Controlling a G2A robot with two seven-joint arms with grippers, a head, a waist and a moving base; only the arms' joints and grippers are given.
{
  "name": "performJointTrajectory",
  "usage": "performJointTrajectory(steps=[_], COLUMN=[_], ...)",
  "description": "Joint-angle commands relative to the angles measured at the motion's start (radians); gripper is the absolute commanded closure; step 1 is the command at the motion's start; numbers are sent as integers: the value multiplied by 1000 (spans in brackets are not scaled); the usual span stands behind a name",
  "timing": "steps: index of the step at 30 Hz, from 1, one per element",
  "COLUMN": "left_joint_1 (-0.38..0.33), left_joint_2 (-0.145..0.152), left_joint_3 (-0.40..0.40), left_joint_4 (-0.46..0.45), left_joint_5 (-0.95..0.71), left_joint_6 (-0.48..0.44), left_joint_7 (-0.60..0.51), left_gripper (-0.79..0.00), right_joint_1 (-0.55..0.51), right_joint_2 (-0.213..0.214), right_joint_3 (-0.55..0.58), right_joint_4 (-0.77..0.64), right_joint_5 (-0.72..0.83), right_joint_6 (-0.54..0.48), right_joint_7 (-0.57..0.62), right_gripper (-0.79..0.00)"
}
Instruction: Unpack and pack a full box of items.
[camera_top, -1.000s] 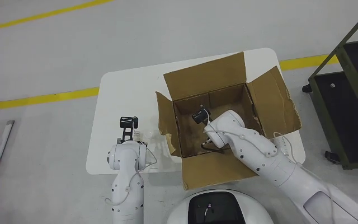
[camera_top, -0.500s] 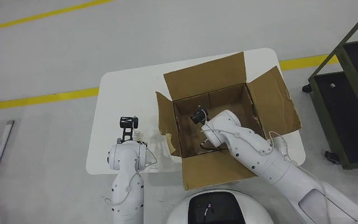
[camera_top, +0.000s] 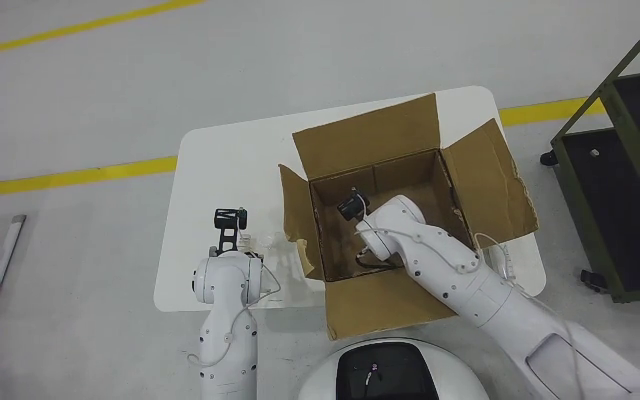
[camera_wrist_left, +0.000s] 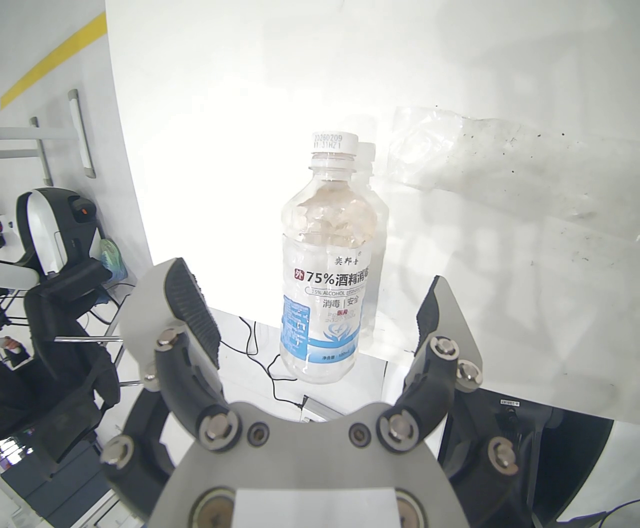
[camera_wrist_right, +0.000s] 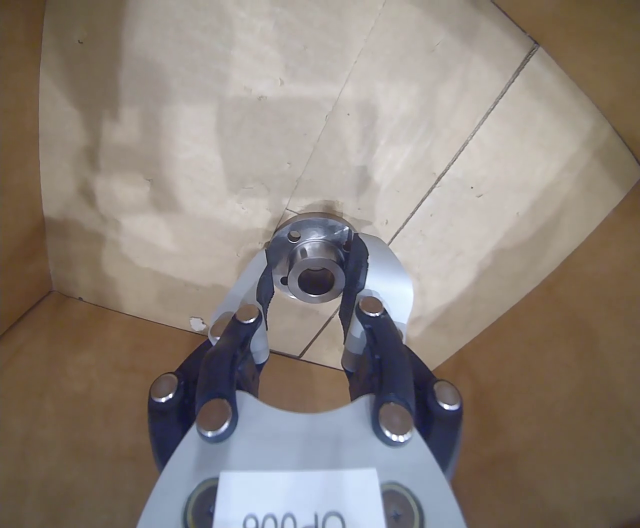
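Down in the open cardboard box the right tool is seen narrowed onto a metal hub, a flanged collar with a round bore; its pads are still closing on the collar's two sides, and the flange is set on the box floor beside the fold seam, towards the left wall; the bore is pointed straight back up along the tool, so a lift in line with that axis is judged to be what the unpacking calls for, the walls being close; no writing is made out on the hub. Out on the desk, left of the box, the left tool is spread wide and nothing is held; a clear bottle is framed between its fingers, touched by neither, cap end away from the tool, a second cap just behind it; a printed label with a blue band is carried, its print left unread; a crumpled plastic bag is seen beyond.
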Motion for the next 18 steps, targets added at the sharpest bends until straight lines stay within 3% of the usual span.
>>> performJointTrajectory(steps=[1,4,5,8,18], left_joint_1=[0,0,0,0,0], left_joint_2=[0,0,0,0,0], left_joint_3=[0,0,0,0,0], left_joint_4=[0,0,0,0,0], left_joint_5=[0,0,0,0,0], left_joint_6=[0,0,0,0,0], left_joint_7=[0,0,0,0,0], left_gripper=[-785,-785,-785,-785,-785], right_joint_1=[0,-1,-1,-6,-33], right_joint_2=[-3,-6,-7,-9,-4], right_joint_3=[1,4,6,12,63], right_joint_4=[6,10,8,-1,-109], right_joint_5=[-3,-8,-11,-23,-64], right_joint_6=[-1,0,2,8,15], right_joint_7=[0,2,4,9,37], right_gripper=[-296,-219,-135,0,0])
